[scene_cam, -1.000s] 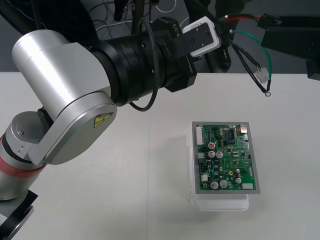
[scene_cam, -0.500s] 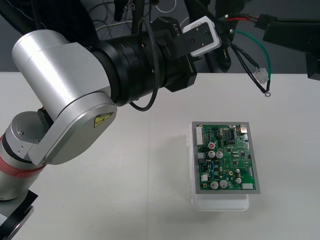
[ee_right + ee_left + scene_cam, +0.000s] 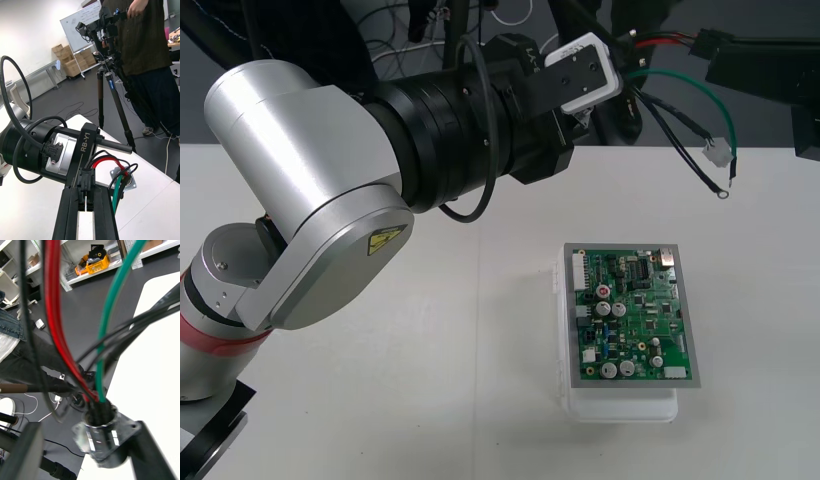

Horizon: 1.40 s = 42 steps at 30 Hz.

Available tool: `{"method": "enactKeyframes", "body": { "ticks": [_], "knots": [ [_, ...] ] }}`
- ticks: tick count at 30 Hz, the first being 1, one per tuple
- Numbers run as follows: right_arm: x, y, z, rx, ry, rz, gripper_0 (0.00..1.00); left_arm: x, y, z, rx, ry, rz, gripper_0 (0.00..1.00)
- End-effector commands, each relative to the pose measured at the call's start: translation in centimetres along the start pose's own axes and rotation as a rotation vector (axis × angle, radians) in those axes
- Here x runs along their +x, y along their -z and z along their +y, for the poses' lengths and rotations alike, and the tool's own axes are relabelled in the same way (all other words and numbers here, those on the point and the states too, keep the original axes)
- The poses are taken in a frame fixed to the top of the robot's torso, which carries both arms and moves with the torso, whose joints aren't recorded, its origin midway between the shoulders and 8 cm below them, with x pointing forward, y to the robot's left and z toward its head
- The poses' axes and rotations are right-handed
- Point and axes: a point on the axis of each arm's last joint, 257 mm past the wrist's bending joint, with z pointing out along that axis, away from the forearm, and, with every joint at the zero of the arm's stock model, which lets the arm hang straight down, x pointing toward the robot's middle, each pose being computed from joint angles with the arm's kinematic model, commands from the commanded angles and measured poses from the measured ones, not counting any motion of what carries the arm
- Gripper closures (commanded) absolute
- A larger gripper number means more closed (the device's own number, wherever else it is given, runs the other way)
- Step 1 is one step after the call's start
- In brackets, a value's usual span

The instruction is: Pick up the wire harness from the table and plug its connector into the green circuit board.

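Front view showed us the thin multicoloured wire harness (image 3: pixel 677 112), clamped by right gripper (image 3: pixel 86 193), swung rightward, not yet at the green circuit board (image 3: pixel 632 315).

The left arm (image 3: pixel 310 200) has thick silver links with rounded ends, and a red ring (image 3: pixel 210 335) sits on its lowest part. One link carries a yellow triangular warning sticker (image 3: pixel 387 238). The forearm (image 3: pixel 450 130) is black and round, with a thin black cable (image 3: pixel 480 160) in a loop beside it. At the wrist there is a white bracket (image 3: pixel 585 70) with small dark screws. A black plate (image 3: pixel 84 144) there bears the white letters "RB-Y1". The right gripper (image 3: pixel 86 193) has long, flat, black fingers (image 3: pixel 69 219).
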Motion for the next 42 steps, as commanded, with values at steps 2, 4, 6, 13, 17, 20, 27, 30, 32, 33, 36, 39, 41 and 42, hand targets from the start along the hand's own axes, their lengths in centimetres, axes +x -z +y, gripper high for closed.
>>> {"method": "enactKeyframes", "body": {
  "ticks": [2, 4, 6, 13, 17, 20, 27, 30, 32, 33, 36, 39, 41, 42],
  "knots": [
    [-0.6, -0.4, 0.9, -0.022, 0.023, -0.011, 1.0, -2.5, 0.1, 0.0, -0.027, -0.031, -0.085, 0.0],
    [-0.6, -0.4, 0.8, -0.023, 0.02, -0.013, 1.0, -2.3, 0.1, 0.0, -0.027, -0.026, -0.083, 0.0],
    [-0.5, -0.4, 0.8, -0.023, 0.019, -0.012, 1.0, -2.1, 0.2, 0.1, -0.03, -0.019, -0.08, 0.0],
    [-0.6, -0.3, 0.6, -0.02, 0.015, -0.014, 1.0, -1.1, 0.9, 1.2, -0.054, -0.002, -0.067, 0.0],
    [-0.7, -0.2, 0.5, -0.019, 0.014, -0.016, 1.0, -0.3, 2.1, 2.2, -0.066, 0.01, -0.062, 0.0],
    [-0.5, -0.2, 0.2, -0.015, 0.011, -0.011, 1.0, 0.4, 2.9, 2.5, -0.041, 0.05, -0.067, 0.0],
    [-0.1, 0.1, -0.3, -0.011, 0.009, 0.005, 1.0, 1.9, 5.6, 4.0, -0.012, 0.141, -0.081, 0.0],
    [0.4, 0.5, -0.3, -0.013, 0.017, 0.031, 1.0, 2.3, 7.0, 4.4, 0.014, 0.196, -0.099, 0.0],
    [0.6, 1.0, -0.5, -0.008, 0.026, 0.052, 1.0, 2.6, 7.8, 4.5, 0.034, 0.228, -0.107, 0.0],
    [0.6, 1.0, -0.5, -0.008, 0.026, 0.052, 1.0, 2.6, 7.8, 4.5, 0.034, 0.228, -0.107, 0.0],
    [0.7, 2.0, 0.1, -0.024, 0.02, 0.069, 1.0, 2.8, 9.1, 4.5, 0.07, 0.293, -0.127, 0.0],
    [0.7, 2.7, 1.2, -0.057, 0.003, 0.075, 1.0, 2.6, 10.2, 4.4, 0.102, 0.349, -0.15, 0.0],
    [0.8, 3.2, 1.9, -0.075, -0.003, 0.078, 1.0, 2.5, 10.9, 4.2, 0.127, 0.384, -0.164, 0.0],
    [0.8, 3.2, 1.9, -0.075, -0.003, 0.078, 1.0, 2.5, 10.9, 4.2, 0.127, 0.384, -0.164, 0.0]
  ]
}}
